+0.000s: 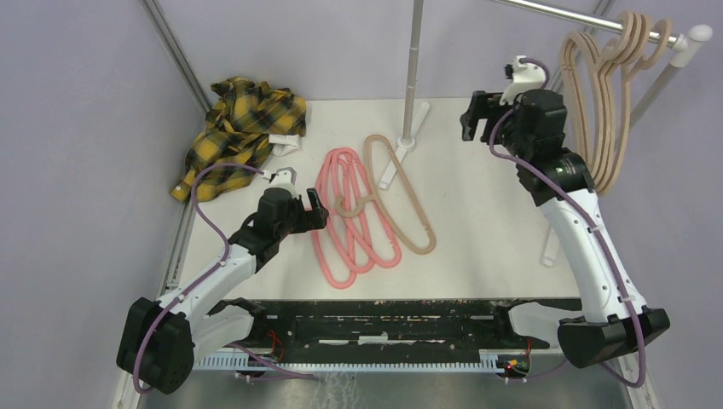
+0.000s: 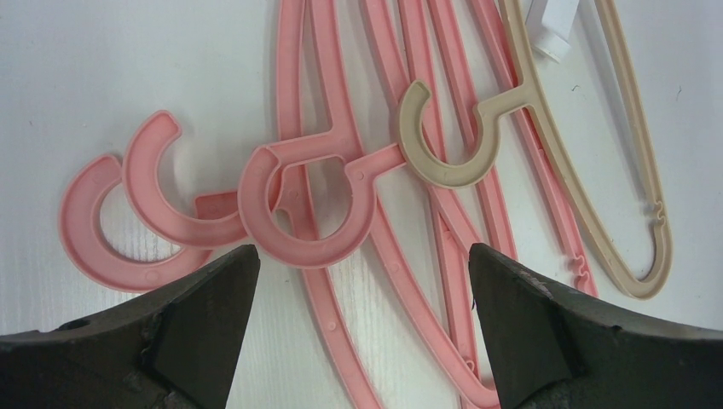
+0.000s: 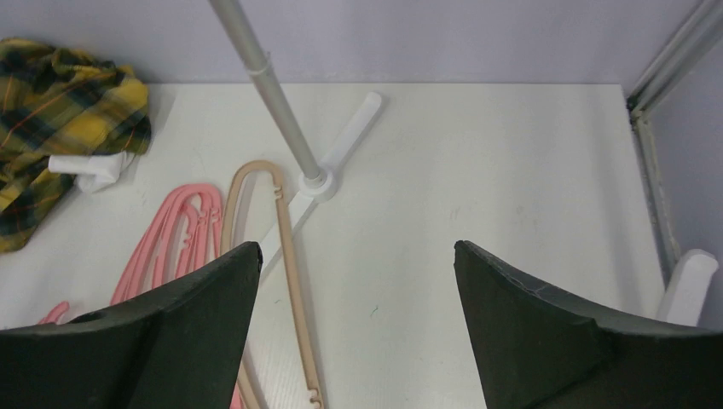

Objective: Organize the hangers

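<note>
**A:** What's farthest left?

**B:** A yellow plaid shirt point(image 1: 243, 128), crumpled at the far left corner of the surface point(image 1: 486, 213). Just right of it is the left end effector point(image 1: 317, 210), low over the surface with its jaws spread wide and gripping nothing.

**A:** And the hangers?

**B:** The pink hangers point(image 2: 311, 254) lie flat and overlapped right in front of it. Their long axes run far to near, slanting a little to the near right. Their hooks stick out leftward, toward those spread jaws. A beige hanger point(image 2: 448, 177) lies beside them on the right on the same diagonal, its hook reaching left over the pink ones.

**A:** Further right?

**B:** The rack pole point(image 1: 415, 68), then the right end effector point(image 3: 356, 251), raised, with its jaws apart and empty. At the far right, hung beige hangers point(image 1: 633, 38) dangle by their hooks from the rail point(image 1: 588, 18), bodies dropping straight down.
</note>
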Robot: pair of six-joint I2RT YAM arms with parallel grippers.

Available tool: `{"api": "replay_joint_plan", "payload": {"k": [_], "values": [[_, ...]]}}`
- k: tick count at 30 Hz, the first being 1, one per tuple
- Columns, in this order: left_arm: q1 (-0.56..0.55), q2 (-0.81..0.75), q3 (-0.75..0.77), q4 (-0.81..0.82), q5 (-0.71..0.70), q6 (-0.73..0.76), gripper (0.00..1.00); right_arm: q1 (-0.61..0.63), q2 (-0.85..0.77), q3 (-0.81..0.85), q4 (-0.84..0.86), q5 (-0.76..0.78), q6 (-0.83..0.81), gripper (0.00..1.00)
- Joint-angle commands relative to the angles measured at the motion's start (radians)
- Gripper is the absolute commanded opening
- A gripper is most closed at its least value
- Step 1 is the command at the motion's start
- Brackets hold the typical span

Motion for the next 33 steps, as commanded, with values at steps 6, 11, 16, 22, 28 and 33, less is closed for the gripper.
{"api": "replay_joint_plan", "payload": {"k": [6, 11, 16, 22, 28, 33], "values": [[-0.002, 0.018, 0.025, 0.032, -0.003, -0.049, 0.99, 0.34, 0.15, -0.121, -0.01, 0.126, -0.048, 0.88], [0.0, 0.023, 0.031, 0.023, -0.01, -0.047, 0.99, 0.428, 0.289, -0.207, 0.032, 0.119, -0.011, 0.85], [-0.001, 0.021, 0.03, 0.018, -0.015, -0.045, 0.99, 0.441, 0.377, -0.27, 0.082, 0.082, 0.027, 0.81], [-0.001, 0.033, 0.031, 0.018, -0.023, -0.046, 0.99, 0.45, 0.457, -0.321, 0.103, 0.006, 0.045, 0.75], [-0.001, 0.05, 0.033, 0.02, -0.026, -0.047, 0.99, 0.48, 0.496, -0.358, 0.143, -0.013, 0.057, 0.74], [0.0, 0.043, 0.033, 0.014, -0.031, -0.047, 0.99, 0.482, 0.569, -0.342, 0.147, -0.029, 0.062, 0.73]]}}
